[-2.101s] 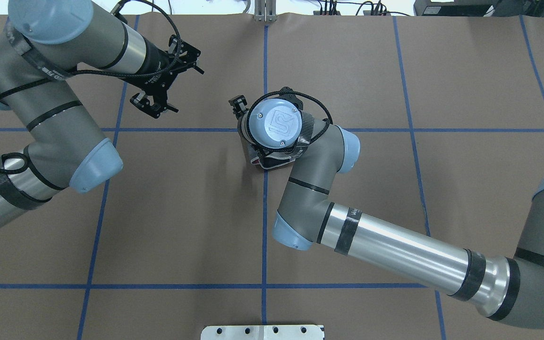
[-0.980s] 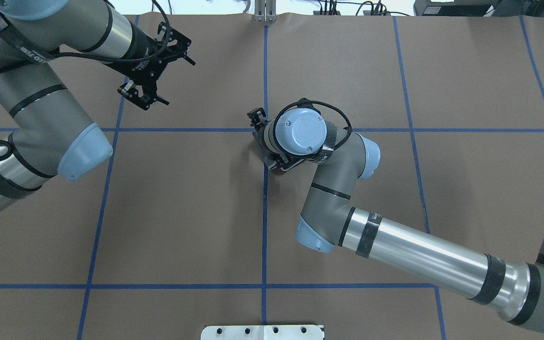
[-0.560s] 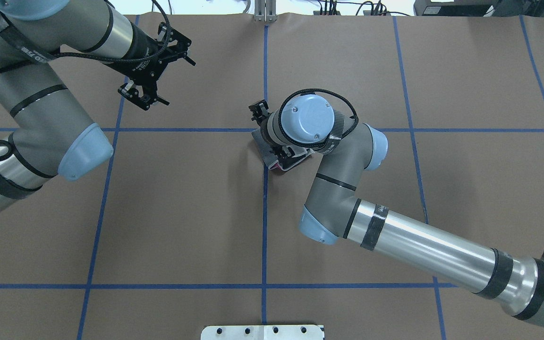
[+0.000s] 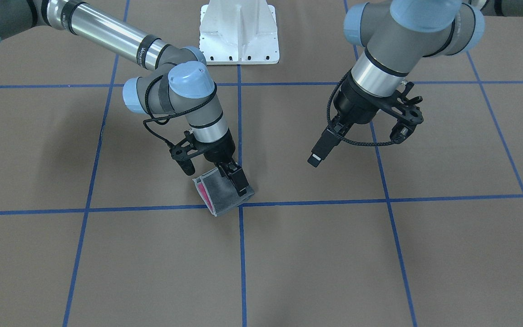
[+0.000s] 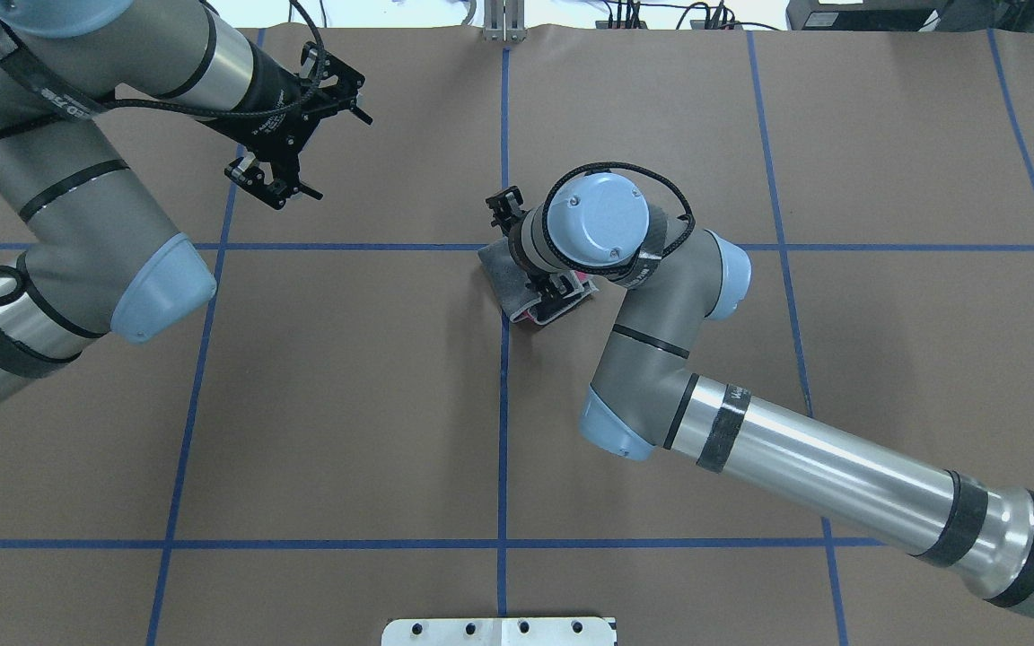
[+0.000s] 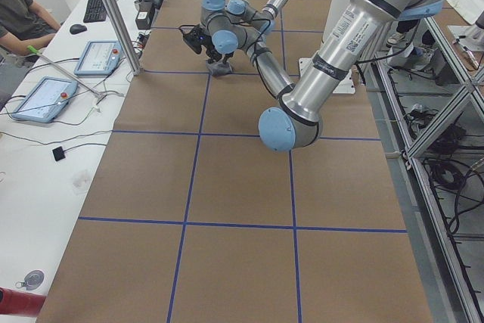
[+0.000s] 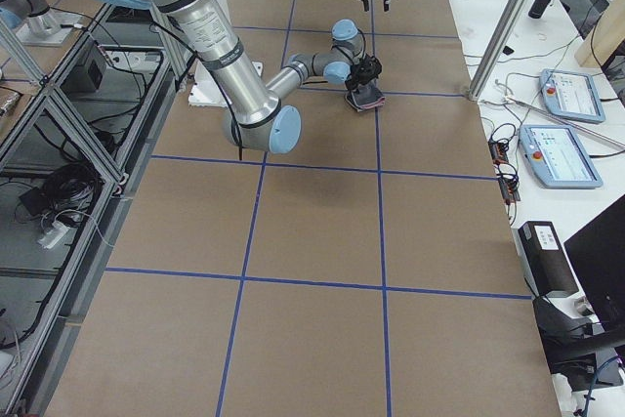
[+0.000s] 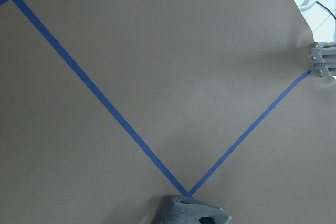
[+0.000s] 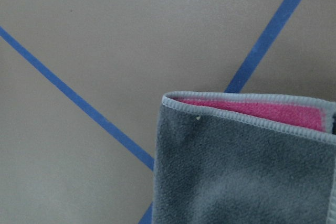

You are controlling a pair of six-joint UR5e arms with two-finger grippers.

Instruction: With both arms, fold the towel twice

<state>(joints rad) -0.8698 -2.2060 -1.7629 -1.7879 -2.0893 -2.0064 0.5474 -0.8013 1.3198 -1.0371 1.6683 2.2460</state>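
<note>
Folded towel (image 4: 223, 197) on the brown table (image 4: 107, 272), with one edge against a crossing of blue tape lines (image 4: 240, 205) near the table's middle. The towel lies as a small flat packet, dark grey face up, with light stitched edging. A strip of its pink face shows along one side, where the top layer stops short of the layer beneath. The right gripper (image 4: 242, 186), tilted, hovers above the packet, and its black fingers (image 4: 236, 179) are held open. The jaws do not pinch the cloth. The left gripper (image 5: 275, 179) hangs above bare table, well apart from the towel and to the robot's left of it. In the overhead view its jaws stand apart with nothing between them. The white base (image 4: 239, 32) sits at the table edge on the robot's side.
</note>
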